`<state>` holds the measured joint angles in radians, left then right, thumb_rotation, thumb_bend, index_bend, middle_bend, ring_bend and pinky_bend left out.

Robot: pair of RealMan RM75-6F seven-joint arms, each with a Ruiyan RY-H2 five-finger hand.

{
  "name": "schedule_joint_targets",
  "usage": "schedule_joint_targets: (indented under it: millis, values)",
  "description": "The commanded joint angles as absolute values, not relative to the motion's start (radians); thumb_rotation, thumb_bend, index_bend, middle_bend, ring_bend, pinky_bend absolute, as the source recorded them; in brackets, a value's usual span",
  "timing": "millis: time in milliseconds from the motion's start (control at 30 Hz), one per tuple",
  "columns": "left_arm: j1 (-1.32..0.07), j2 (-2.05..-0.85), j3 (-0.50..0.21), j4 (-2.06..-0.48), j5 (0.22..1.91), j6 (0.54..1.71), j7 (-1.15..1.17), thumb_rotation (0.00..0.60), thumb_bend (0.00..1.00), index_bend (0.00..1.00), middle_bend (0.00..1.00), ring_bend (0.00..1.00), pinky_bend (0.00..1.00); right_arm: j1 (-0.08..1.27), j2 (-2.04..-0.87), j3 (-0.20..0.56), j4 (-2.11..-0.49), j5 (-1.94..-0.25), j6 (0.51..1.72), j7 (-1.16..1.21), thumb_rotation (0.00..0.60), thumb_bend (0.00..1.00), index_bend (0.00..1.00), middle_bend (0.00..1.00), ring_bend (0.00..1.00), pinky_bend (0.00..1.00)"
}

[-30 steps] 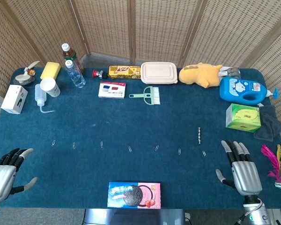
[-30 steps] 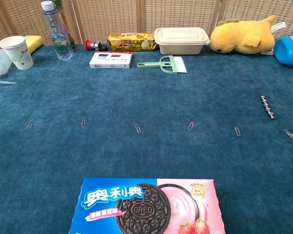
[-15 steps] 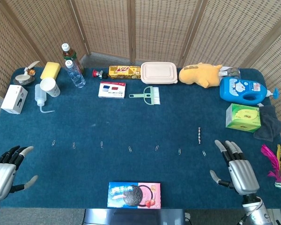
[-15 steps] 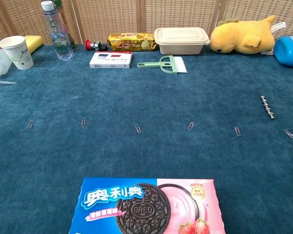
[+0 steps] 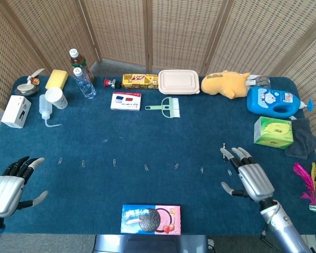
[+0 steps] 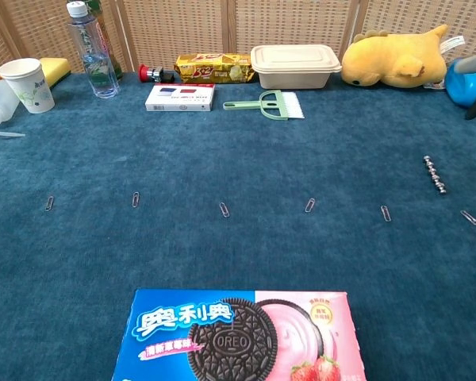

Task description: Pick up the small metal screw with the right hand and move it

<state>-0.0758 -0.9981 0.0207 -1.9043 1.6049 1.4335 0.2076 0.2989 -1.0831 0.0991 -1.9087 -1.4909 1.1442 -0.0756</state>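
Matt blue cloth surface with metal, plastic and paper things

The surface (image 5: pixel 147 132) looks like fuzzy matt cloth. Both the right hand (image 5: pixel 248 178) and the left hand (image 5: pixel 8 185) have shiny silver metal shells with dark fingers. The screw (image 6: pixel 434 174) is bright metal. At the near edge, the cookie box (image 6: pixel 238 336) is glossy printed paper; at the far edge, the yellow toy (image 5: pixel 228 83) is soft plush.

light: bright, even, soft from above | shadows: faint beneath my right hand (image 5: pixel 250 178) | glare: small sheen on the cookie box (image 6: pixel 238 337) | focus: sharp across the table (image 5: pixel 147 137), both views | edges: slight bowing in chest view
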Motion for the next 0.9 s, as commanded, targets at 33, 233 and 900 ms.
schedule_joint_targets:
  millis: [33, 233, 900]
  values:
    - [-0.086, -0.996, 0.015, -1.914, 1.601, 1.423, 0.220, 0.462, 0.39, 0.13, 0.18, 0.10, 0.16, 0.374, -1.097, 0.137, -1.896, -1.410, 1.048, -0.135, 0.498, 0.36, 0.00, 0.30, 0.05, 0.07]
    - [-0.101, -0.995, 0.009, -1.933, 1.597, 1.409, 0.236, 0.460, 0.39, 0.13, 0.18, 0.10, 0.16, 0.443, -1.171, 0.172, -1.800, -1.339, 1.018, -0.266, 0.499, 0.36, 0.00, 0.26, 0.04, 0.07]
    - [-0.126, -0.990, 0.007, -1.955, 1.572, 1.377, 0.272, 0.460, 0.39, 0.13, 0.18, 0.11, 0.16, 0.597, -1.470, 0.220, -1.278, -1.321, 1.112, -0.474, 0.520, 0.32, 0.00, 0.00, 0.00, 0.04]
